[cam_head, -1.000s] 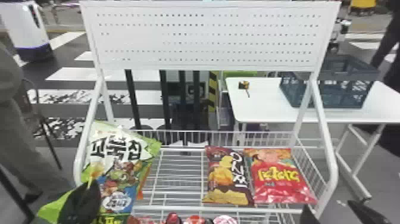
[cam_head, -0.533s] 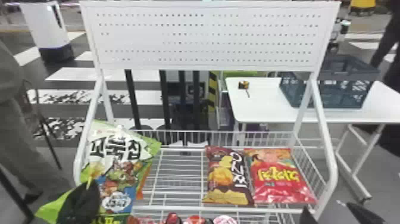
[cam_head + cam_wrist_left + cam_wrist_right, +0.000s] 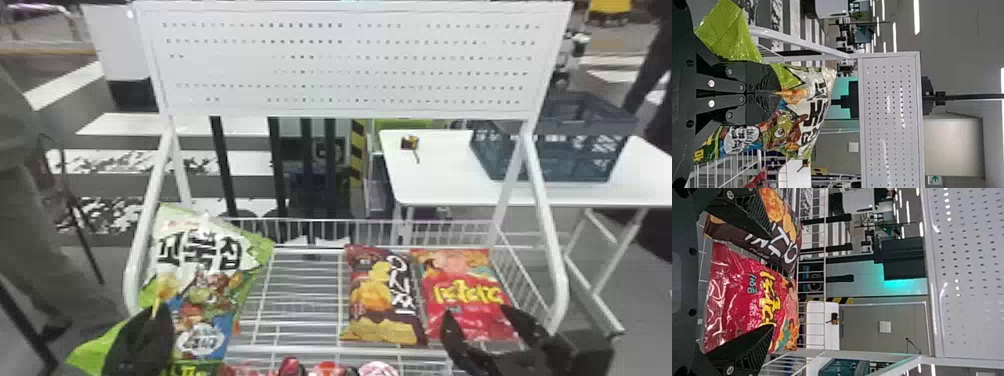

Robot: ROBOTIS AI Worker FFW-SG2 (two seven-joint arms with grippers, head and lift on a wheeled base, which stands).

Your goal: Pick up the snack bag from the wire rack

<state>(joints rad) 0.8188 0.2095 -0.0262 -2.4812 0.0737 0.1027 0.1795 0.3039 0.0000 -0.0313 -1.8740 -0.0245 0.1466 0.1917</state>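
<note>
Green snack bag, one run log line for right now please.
left pincer: shut on green snack bag | right pincer: open near red bag | brown bag: on wire rack

Three large snack bags [image 3: 460, 280], one wire rack [image 3: 320, 351]

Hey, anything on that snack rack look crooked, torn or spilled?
Only the green snack bag sits crooked, its top edge sloping, pinched in the left gripper, which fits a pickup. The brown bag and red bag lie side by side; I see no tear or spill.
</note>
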